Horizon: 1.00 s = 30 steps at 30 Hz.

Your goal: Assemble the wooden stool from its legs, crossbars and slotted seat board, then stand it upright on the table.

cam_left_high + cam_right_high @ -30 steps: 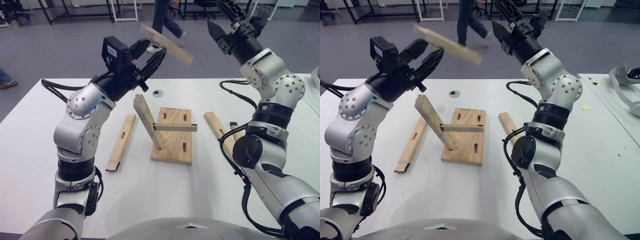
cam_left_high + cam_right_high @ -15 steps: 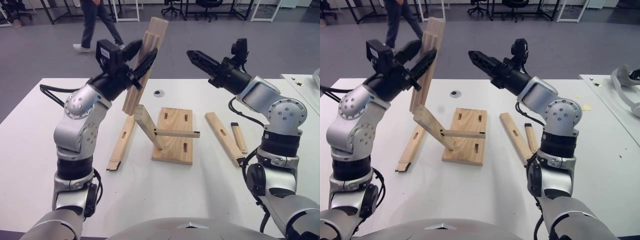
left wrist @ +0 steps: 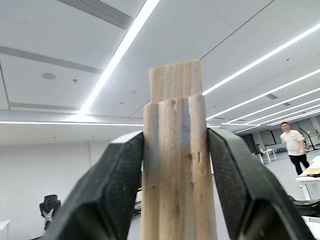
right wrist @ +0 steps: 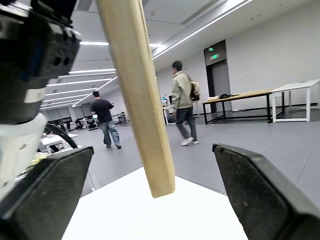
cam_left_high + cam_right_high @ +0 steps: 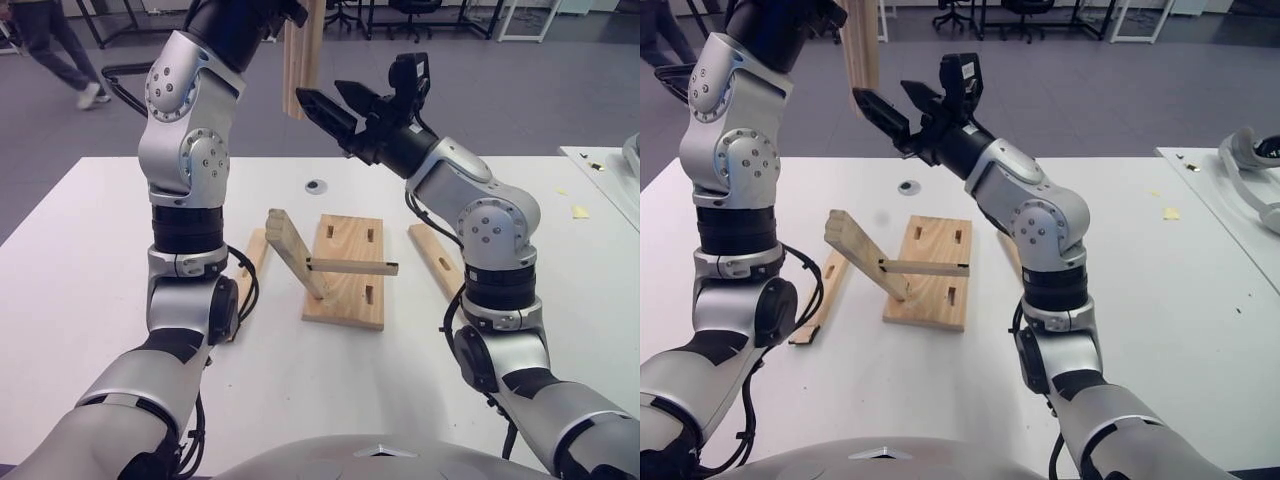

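L gripper (image 3: 175,136): clamped tight on the leg (image 5: 303,60), one jaw on each flat side. I held it up high, w/ the long part hanging down below my jaws.
Why so high: prob. for a hand-over. Up there the low end hung free, so my other jaws could get round it.
R gripper (image 5: 318,90): jaws wide apart, pointing at the leg's low end, not touching it.
Why apart: I think so they could close on that end next and take the leg or turn it.
Leg look: pale plain wood, long, w/ flat sides. The end past my L jaws was cut thinner, like a peg. The low end was cut square.
Seat board (image 5: 345,300): flat on the table (image 5: 80,260), well below both sets of jaws.
Leaning leg (image 5: 290,245): stood tilted in a slot of the board, w/ a crossbar (image 5: 355,266) sticking out sideways from it over the board.
Spare legs: L spare leg (image 5: 832,272) and R spare leg (image 5: 430,252) lay flat beside the board, far from my jaws.
Job so far: early, I think; stool not built or stood up yet.
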Each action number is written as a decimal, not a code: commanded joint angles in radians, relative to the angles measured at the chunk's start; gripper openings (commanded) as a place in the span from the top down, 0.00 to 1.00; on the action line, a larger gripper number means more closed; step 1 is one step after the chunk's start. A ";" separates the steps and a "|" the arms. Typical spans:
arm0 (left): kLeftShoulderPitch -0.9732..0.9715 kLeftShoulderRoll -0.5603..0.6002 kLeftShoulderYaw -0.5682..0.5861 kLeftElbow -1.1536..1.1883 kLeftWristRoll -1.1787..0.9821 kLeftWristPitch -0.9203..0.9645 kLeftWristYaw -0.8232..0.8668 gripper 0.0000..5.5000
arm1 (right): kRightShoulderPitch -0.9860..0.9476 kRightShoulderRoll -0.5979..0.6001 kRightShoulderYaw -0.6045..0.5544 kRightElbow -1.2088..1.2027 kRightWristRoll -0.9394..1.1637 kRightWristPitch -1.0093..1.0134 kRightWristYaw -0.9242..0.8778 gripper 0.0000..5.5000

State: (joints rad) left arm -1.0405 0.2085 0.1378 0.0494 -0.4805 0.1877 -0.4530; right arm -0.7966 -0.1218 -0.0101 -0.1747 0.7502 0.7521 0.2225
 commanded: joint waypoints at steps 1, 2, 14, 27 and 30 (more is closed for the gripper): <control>0.012 -0.019 0.007 -0.053 -0.039 0.036 0.021 0.63 | -0.052 0.008 0.014 0.024 -0.064 -0.019 -0.022 0.19; 0.016 -0.022 0.010 -0.064 -0.049 0.046 0.026 0.63 | -0.057 0.013 0.016 0.041 -0.080 -0.019 -0.027 0.19; 0.103 -0.024 -0.002 -0.152 -0.072 0.105 0.032 0.63 | -0.085 -0.010 0.016 0.025 -0.136 -0.013 0.013 0.63; 0.156 -0.012 -0.034 -0.178 -0.047 0.133 0.033 0.55 | -0.063 -0.049 -0.035 0.095 -0.244 0.005 -0.015 0.79; 0.186 0.018 -0.039 -0.196 -0.059 0.161 0.012 0.44 | -0.028 -0.106 -0.034 0.098 -0.315 -0.059 -0.001 0.81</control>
State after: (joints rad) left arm -0.8748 0.2004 0.1023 -0.1247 -0.5378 0.3229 -0.4269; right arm -0.8493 -0.1959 -0.0381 -0.0822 0.4687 0.7298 0.2124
